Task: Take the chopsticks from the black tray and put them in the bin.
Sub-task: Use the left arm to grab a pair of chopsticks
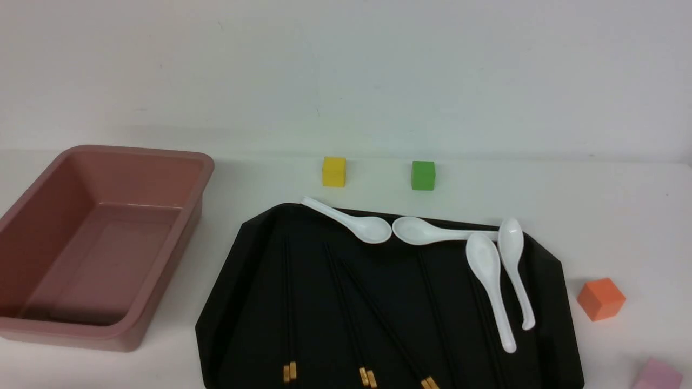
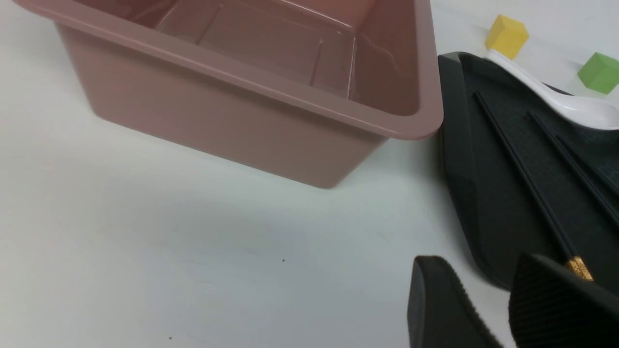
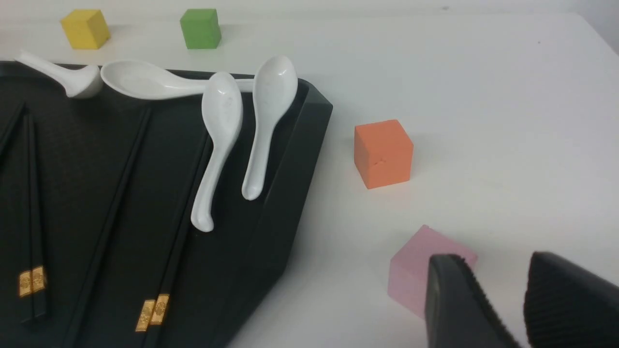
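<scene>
Several pairs of chopsticks (image 1: 289, 302) all lie flat on the black tray (image 1: 551, 281), thin ends pointing toward the far wall and gold caps at the near edge; the leftmost pair runs almost straight, and the next two fan out a bit to the right. More dark sticks sit further right, but they're hard to count against the glossy black. Four white soup spoons (image 1: 486, 270) share the tray; two lie bowl to bowl along the far rim, and two lie side by side on the right with their handles pointing toward the robot.

The bin (image 1: 140, 152) stands on the counter (image 1: 594, 216) to the left of the tray, close to it but not touching. A yellow cube (image 1: 334, 172) and a green cube (image 1: 423, 175) sit behind the tray; an orange cube (image 1: 600, 298) and a pink cube (image 1: 657, 375) are off to its right.

In the left wrist view the left jaws stand apart with nothing between them, right by the tray's near left corner; one ribbed pad (image 2: 556, 304) is just beside the gold cap of the leftmost pair. In the right wrist view the right jaws are also apart and hold nothing, next to the pink cube, well clear of the tray.
</scene>
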